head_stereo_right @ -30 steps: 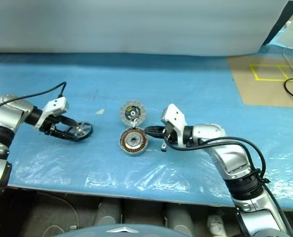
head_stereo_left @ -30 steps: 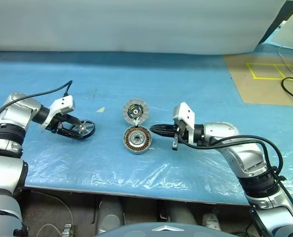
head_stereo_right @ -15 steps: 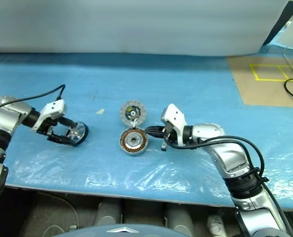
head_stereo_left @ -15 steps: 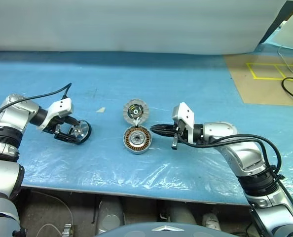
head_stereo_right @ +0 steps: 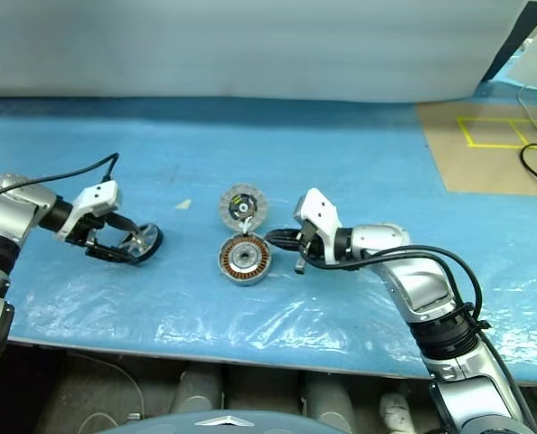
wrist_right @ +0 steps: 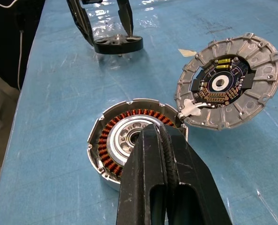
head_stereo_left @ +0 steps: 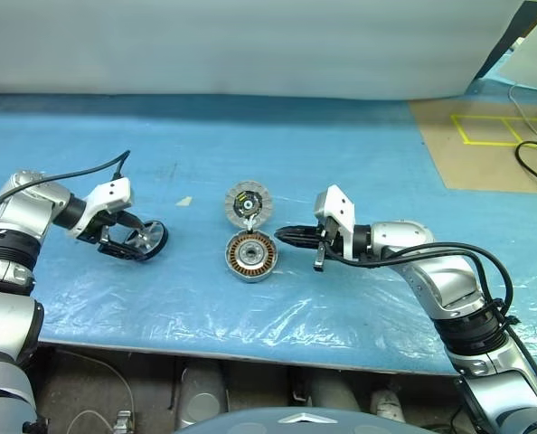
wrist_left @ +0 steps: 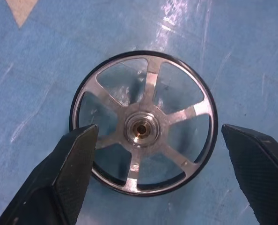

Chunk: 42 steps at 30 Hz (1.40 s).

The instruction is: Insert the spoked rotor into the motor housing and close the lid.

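**Claws apart over the rotor, nothing gripped**

Claw first: my left claw (head_stereo_left: 135, 242) stands wide open, one finger (wrist_left: 71, 176) on each side of the spoked rotor (wrist_left: 143, 123), and neither pad touches the rim as far as I can see. The rotor lies on the blue surface (head_stereo_left: 359, 154) at my far left, well apart from the rest of the motor, so I hold nothing there.

Moving rightward, the motor housing (head_stereo_left: 251, 256) sits near the middle with its copper windings facing up, empty of any rotor. The lid (head_stereo_left: 249, 204) lies swung open just behind it, ribbed inner face up, joined to the housing at the hinge.

Further right, my right claw (head_stereo_left: 283, 236) is fully shut, empty, with its tip just beside the housing rim.

My worries, as I judge them: the rotor is thin, and the wrinkled plastic sheet over the surface looks slick. If I close off-centre, one finger could push the rim and skid the wheel away or tip it instead of pinching it. On the right, a nudge from the shut tip could shift the housing.
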Motion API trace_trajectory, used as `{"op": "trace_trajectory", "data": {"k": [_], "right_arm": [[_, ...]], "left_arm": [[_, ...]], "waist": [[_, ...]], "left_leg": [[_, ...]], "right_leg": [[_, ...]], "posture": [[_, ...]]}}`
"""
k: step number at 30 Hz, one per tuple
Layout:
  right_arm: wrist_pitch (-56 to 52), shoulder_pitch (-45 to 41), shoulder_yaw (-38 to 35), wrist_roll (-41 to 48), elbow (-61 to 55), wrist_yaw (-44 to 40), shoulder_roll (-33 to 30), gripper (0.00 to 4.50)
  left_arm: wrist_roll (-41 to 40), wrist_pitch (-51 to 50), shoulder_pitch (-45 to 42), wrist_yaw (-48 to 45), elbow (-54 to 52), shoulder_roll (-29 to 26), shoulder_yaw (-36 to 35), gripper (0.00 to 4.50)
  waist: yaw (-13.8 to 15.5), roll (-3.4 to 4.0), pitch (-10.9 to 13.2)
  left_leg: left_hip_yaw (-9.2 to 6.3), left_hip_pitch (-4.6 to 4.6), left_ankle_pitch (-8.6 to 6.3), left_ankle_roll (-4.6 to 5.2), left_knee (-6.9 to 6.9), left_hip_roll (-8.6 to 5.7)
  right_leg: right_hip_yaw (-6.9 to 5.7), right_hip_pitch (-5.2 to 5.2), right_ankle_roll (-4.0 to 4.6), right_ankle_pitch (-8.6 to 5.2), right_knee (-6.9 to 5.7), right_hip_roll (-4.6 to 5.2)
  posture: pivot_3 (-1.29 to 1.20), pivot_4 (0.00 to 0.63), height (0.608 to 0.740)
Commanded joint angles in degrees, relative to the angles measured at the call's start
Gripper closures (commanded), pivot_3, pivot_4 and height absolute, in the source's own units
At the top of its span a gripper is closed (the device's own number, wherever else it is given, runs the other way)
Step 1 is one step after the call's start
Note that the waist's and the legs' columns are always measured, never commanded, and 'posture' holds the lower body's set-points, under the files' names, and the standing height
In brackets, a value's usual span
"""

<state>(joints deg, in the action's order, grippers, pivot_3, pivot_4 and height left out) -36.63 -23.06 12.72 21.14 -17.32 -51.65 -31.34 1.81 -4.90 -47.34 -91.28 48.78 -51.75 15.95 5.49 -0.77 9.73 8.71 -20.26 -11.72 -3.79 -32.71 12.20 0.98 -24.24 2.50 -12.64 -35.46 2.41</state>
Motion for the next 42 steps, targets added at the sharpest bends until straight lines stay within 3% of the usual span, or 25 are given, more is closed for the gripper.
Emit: {"op": "trace_trajectory", "data": {"k": [1,15,30,34,42], "right_arm": [[0.90,-0.62,-0.08,0.20,-1.14,-0.29,-0.01,4.50],[0.22,-0.06,-0.33,0.45,-1.70,0.30,-0.01,4.50],[-0.19,0.09,-0.18,0.52,-2.08,0.64,-0.06,4.50],[-0.31,0.11,-0.21,0.48,-2.16,0.76,-0.11,4.50],[-0.47,-0.01,-0.13,0.42,-2.16,0.96,0.03,4.50]], "left_arm": [[1.11,1.12,-2.26,1.15,1.25,0.25,-1.19,0.04],[-2.66,-2.61,-4.47,-1.22,2.08,0.31,-0.71,0.04],[0.83,-2.85,-5.87,1.64,6.34,2.96,-2.56,0.04],[0.68,-3.49,-5.90,0.35,6.04,2.83,-2.72,0.89],[1.65,-2.91,-5.48,0.78,6.79,2.86,-2.65,0.89]], "waist": [[0.00,0.00,0.00],[-0.01,0.00,0.00],[0.02,0.00,0.00],[0.01,0.00,0.00],[0.01,0.00,0.00]], "left_leg": [[0.00,0.00,0.00,0.00,0.00,0.00],[0.00,0.00,0.00,0.00,-0.01,0.00],[0.00,-0.01,0.00,0.00,-0.01,-0.01],[0.00,-0.01,0.00,0.00,-0.01,-0.01],[-0.01,-0.01,0.00,0.00,-0.01,-0.01]], "right_leg": [[0.00,0.00,0.00,0.00,0.00,0.00],[0.00,0.00,-0.02,0.02,-0.01,0.00],[0.01,0.00,-0.05,0.03,-0.01,0.00],[0.00,0.00,-0.03,0.02,0.00,0.00],[0.00,0.00,-0.02,0.01,0.00,0.00]], "posture": [[0.00,0.150,0.740],[0.00,0.150,0.740],[0.00,0.150,0.740],[0.00,0.150,0.740],[0.00,0.150,0.740]]}}
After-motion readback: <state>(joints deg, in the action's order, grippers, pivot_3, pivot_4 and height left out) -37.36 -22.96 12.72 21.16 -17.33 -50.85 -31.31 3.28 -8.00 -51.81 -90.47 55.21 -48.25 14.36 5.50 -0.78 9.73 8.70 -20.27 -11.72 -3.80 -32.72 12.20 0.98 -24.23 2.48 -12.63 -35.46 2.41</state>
